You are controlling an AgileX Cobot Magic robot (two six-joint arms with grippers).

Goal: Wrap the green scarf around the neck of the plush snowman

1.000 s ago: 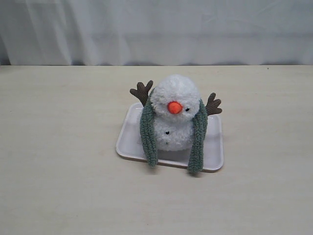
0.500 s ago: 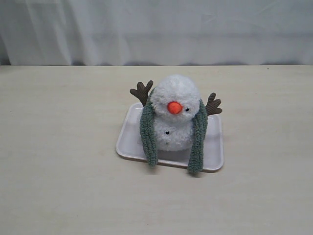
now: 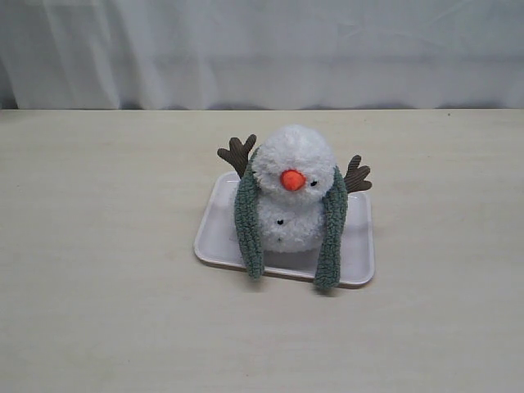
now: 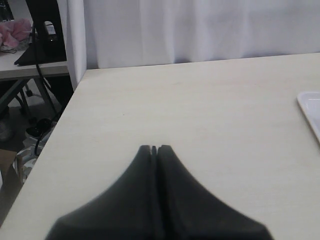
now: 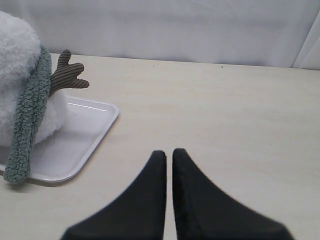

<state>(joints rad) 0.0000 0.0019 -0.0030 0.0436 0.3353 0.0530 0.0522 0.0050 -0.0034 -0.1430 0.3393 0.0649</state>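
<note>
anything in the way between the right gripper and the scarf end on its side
Nothing visible: only bare table lies between the right gripper and the white tray where the green scarf hangs.

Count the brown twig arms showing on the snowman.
2: one twig arm left of the plush snowman in the exterior view, the other twig arm right of it.

1. No text, label, brand, number or sign can be read in any view.
</note>
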